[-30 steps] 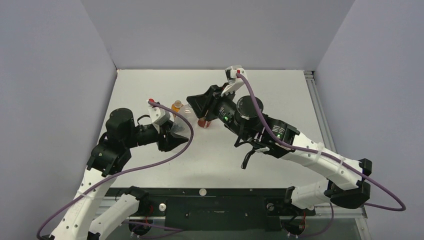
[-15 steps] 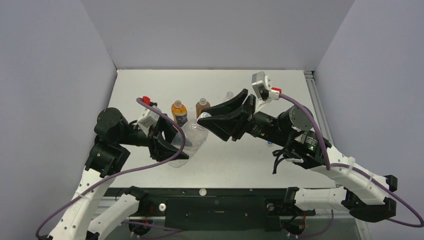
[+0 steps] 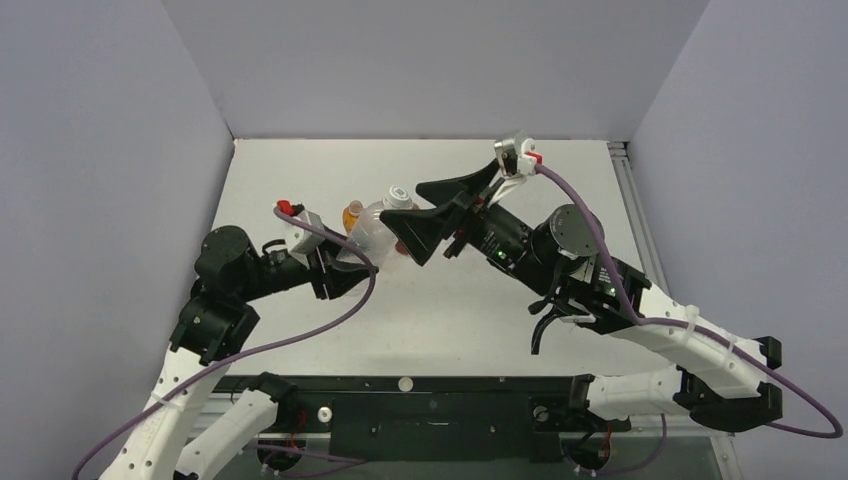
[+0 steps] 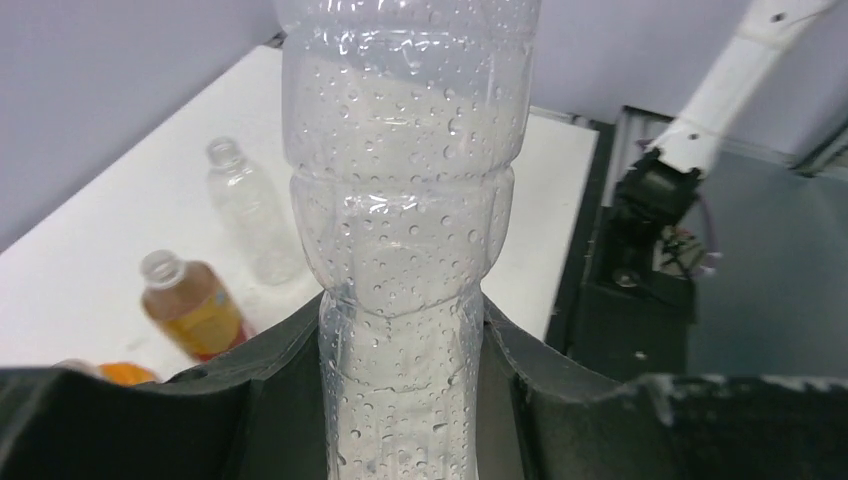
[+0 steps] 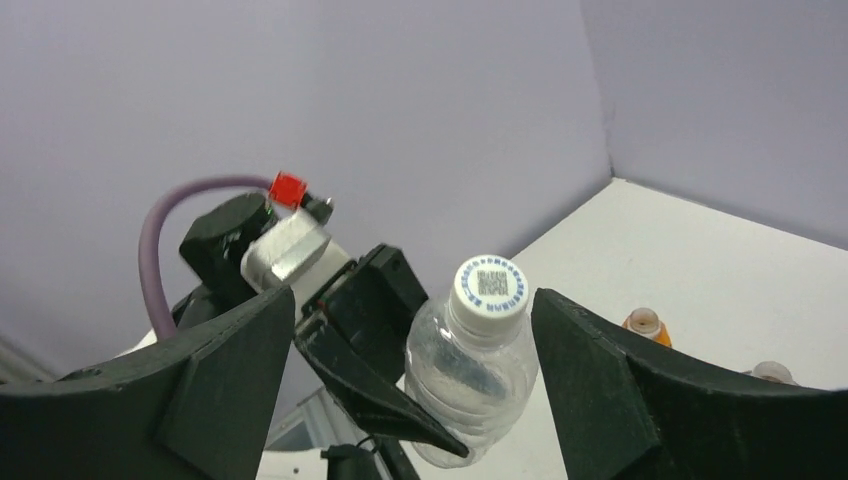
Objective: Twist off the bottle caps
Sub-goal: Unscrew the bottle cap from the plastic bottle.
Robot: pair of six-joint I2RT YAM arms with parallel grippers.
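Note:
My left gripper [image 3: 345, 262] is shut on the lower body of a clear bottle [image 3: 370, 230]. The bottle is wet inside and held off the table, tilted toward the right arm. Its white cap [image 3: 398, 196] with blue print is on. In the right wrist view the cap [image 5: 489, 290] sits between the wide jaws of my open right gripper [image 5: 415, 300], nearer the right finger and touching neither. The left wrist view shows the clear bottle [image 4: 410, 250] squeezed between the black fingers [image 4: 560, 400]. An orange bottle [image 3: 353, 213] stands behind it, mostly hidden.
On the table behind the held bottle the left wrist view shows a small clear bottle [image 4: 245, 205] and a brownish bottle with a yellow label [image 4: 190, 305], both with open necks. The grey walls stand close at the back and the sides.
The left arm lifted the clear bottle and tilted it toward the right arm. The right gripper let go of the cap, opened, and now straddles it.

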